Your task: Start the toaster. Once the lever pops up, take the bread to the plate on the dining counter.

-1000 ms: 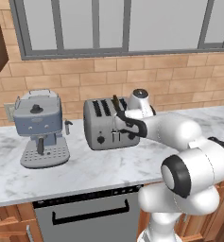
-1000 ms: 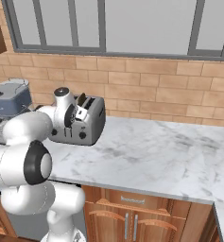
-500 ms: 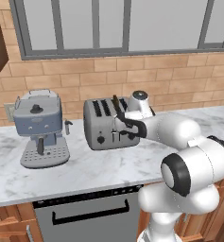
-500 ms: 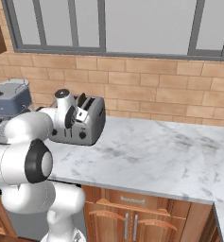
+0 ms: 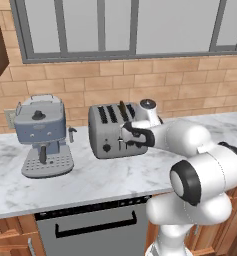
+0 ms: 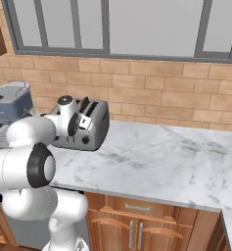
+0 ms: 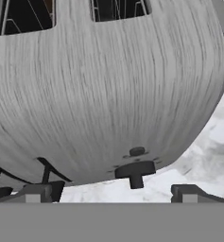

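Toaster [image 5: 115, 131] stands on the marble bench [image 5: 90, 180] by the brick wall, just right of the espresso machine [image 5: 41, 136], with the bread [image 5: 122, 111] upright in a top slot. Fingers [image 7: 38, 193] spread wide, grasping nothing, close against the toaster's front face. In the hand view a small black knob [image 7: 135, 172] sits between the two tips, nearer the right one, apart from both.
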You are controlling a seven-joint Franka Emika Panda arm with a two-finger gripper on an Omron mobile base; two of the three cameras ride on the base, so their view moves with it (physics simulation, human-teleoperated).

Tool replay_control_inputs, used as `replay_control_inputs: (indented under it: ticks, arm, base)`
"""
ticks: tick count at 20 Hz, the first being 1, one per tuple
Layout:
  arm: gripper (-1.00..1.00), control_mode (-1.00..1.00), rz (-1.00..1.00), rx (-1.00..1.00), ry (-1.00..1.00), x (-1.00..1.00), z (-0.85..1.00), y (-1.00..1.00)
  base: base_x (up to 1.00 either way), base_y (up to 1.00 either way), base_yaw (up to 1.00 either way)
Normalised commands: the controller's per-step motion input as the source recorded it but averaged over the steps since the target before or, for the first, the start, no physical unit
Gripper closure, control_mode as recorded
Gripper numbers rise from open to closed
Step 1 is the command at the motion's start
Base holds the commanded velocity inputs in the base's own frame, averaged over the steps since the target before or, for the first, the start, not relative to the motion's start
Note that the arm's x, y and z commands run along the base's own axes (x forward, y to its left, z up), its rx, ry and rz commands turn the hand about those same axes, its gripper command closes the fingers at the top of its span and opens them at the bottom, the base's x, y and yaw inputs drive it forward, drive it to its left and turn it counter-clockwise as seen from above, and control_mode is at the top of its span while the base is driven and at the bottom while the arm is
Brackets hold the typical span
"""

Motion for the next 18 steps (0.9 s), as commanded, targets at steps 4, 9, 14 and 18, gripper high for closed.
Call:
replay_control_inputs:
  ticks: [4,9,14,18]
  arm:
    - [-1.00,-1.00,0.00,0.00,0.00,0.00,-0.15,0.00]
    - [-1.00,-1.00,0.00,0.00,0.00,0.00,-0.18,0.00]
    - [-1.00,-1.00,0.00,0.00,0.00,0.00,-0.23,0.00]
    - [-1.00,-1.00,0.00,0.00,0.00,0.00,-0.19,0.00]
  base:
    - [0.00,0.00,0.00]
    - [0.00,0.00,0.00]
    - [0.00,0.00,0.00]
    - [0.00,0.00,0.00]
